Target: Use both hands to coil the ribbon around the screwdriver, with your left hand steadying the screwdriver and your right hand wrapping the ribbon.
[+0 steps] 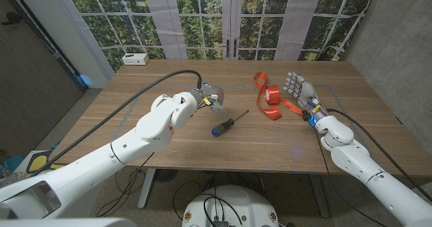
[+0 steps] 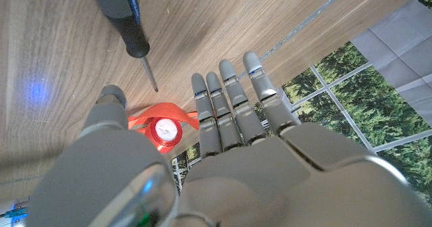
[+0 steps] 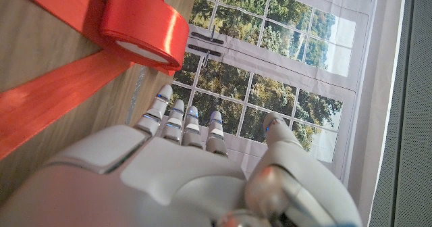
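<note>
the screwdriver (image 1: 228, 123) is lying flat on the wooden surface (image 1: 169, 142) near its middle, blue-and-black handle toward the robot, thin shaft angling away toward the ribbon. the ribbon (image 1: 271, 95) is sitting as a red roll just beyond and to the right of the shaft tip, apart from it, with loose tails trailing across the wood on both sides of the roll.

the left hand (image 1: 208, 97) is hovering just left of the screwdriver, released, fingers straight and apart, gripping nothing; in the left wrist view the screwdriver (image 2: 128, 24) is lying beyond the fingertips (image 2: 223, 75) with the roll (image 2: 162, 127) nearer, by the thumb tip.

the right hand (image 1: 299, 89) is standing just right of the roll, fingers extended, released. in the right wrist view the roll (image 3: 142, 24) and a flat tail are lying beside the fingers (image 3: 179, 122), not touching.

a small white box (image 1: 136, 59) is sitting at the far left corner.
</note>
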